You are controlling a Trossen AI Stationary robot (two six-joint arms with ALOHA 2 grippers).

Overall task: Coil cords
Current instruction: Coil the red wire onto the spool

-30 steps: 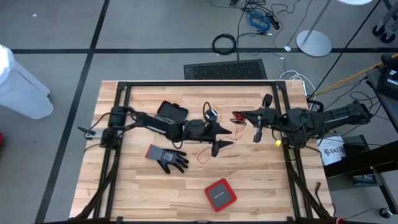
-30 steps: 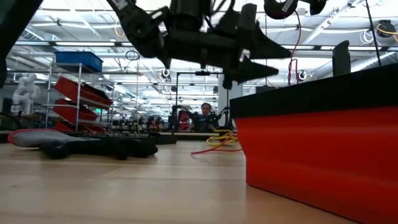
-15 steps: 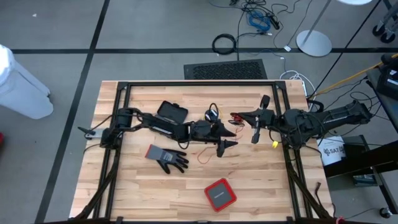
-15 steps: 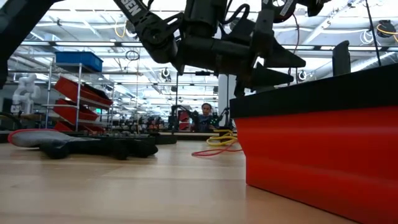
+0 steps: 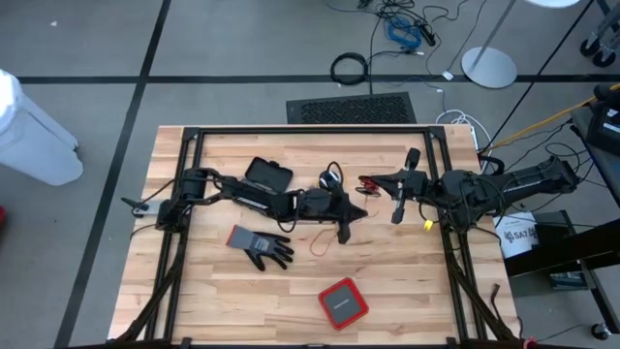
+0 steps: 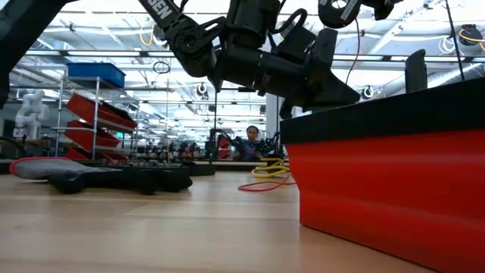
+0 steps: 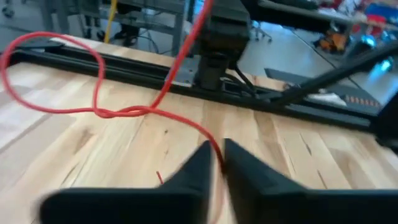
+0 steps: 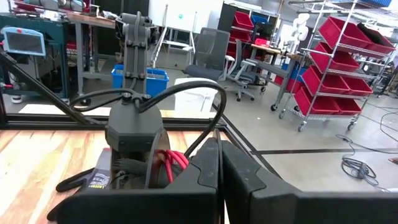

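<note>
the left gripper (image 7: 214, 163) is closing on the red cord (image 7: 99, 81) mid-table, right of the grey glove (image 5: 260, 246) — i'd draw slowly so the loop forms without snagging. the right gripper (image 5: 366, 182) is clamped shut holding the cord's other end. no readable writing on the red case (image 5: 343, 301).

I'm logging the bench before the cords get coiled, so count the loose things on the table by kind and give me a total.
Cords: 2, the red cord and the yellow cord
Gloves: 1, the grey glove
Boxes: 1, the red box
Cases: 1, the black case
Total: 5
</note>
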